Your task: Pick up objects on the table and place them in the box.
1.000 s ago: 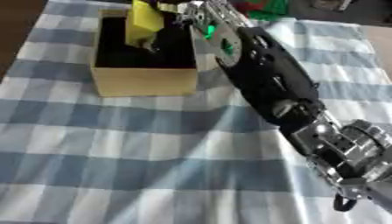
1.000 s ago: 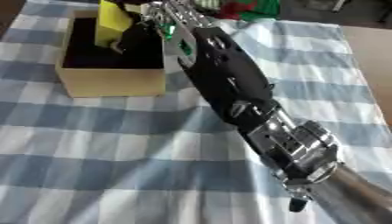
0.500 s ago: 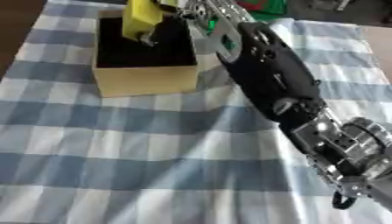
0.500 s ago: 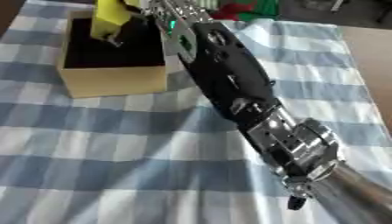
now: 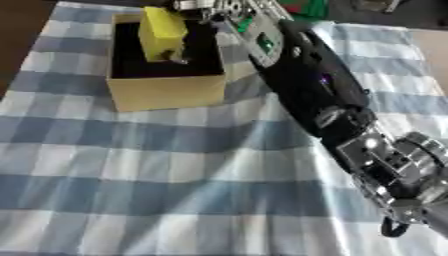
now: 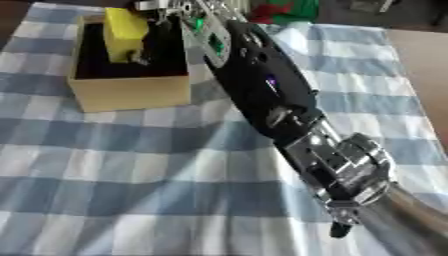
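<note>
On the checked cloth (image 5: 175,165), your right hand (image 5: 203,11) pinches one yellow block (image 5: 162,32) over one open box (image 5: 166,92) below it.

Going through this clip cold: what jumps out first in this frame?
The long black and silver right arm cuts diagonally from the lower right corner up to the far left. There the right hand holds a bright yellow block over the dark inside of the open tan box. Everything sits on a blue and white checked cloth, and something red and green shows at the far edge.
</note>
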